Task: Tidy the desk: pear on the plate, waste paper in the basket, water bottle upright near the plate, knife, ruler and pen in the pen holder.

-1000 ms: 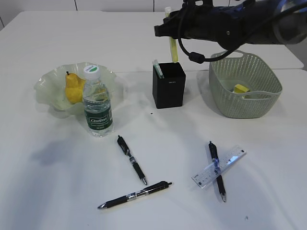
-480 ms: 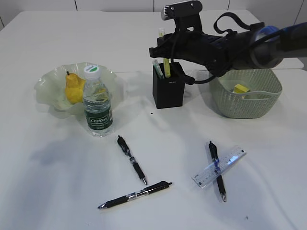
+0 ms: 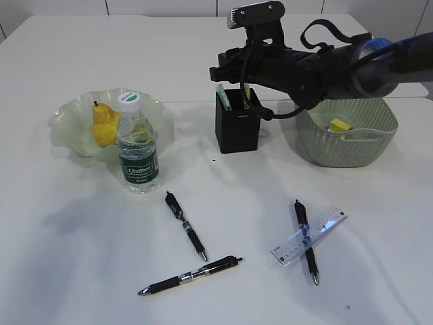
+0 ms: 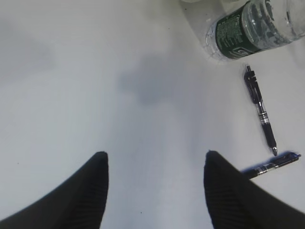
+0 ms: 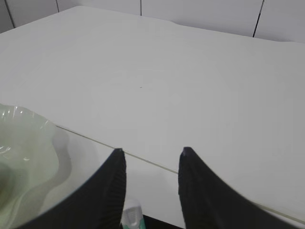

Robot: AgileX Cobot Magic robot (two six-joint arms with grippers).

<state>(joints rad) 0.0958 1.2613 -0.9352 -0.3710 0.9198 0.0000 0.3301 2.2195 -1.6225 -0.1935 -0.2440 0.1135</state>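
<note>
My right gripper (image 3: 220, 71) hovers just above the black pen holder (image 3: 238, 127), open and empty; in the right wrist view (image 5: 150, 151) its fingers are spread. A yellow-green knife (image 3: 247, 95) and a teal-and-white item (image 3: 222, 96) stand in the holder; the teal-and-white top shows below my fingers (image 5: 132, 214). The pear (image 3: 103, 125) lies on the wavy glass plate (image 3: 67, 108). The water bottle (image 3: 138, 145) stands upright beside it. Three black pens (image 3: 185, 225) (image 3: 191, 275) (image 3: 305, 240) and a clear ruler (image 3: 309, 235) lie on the table. My left gripper (image 4: 155, 155) is open above bare table.
A grey-green basket (image 3: 348, 139) with yellow paper (image 3: 339, 125) in it stands right of the holder. The left wrist view shows the bottle (image 4: 252, 24) and two pens (image 4: 261, 114) (image 4: 271, 165) below it. The left arm is out of the exterior view.
The right gripper lowered the yellow-green knife from above into the pen holder and let it go. Nothing else moved.
</note>
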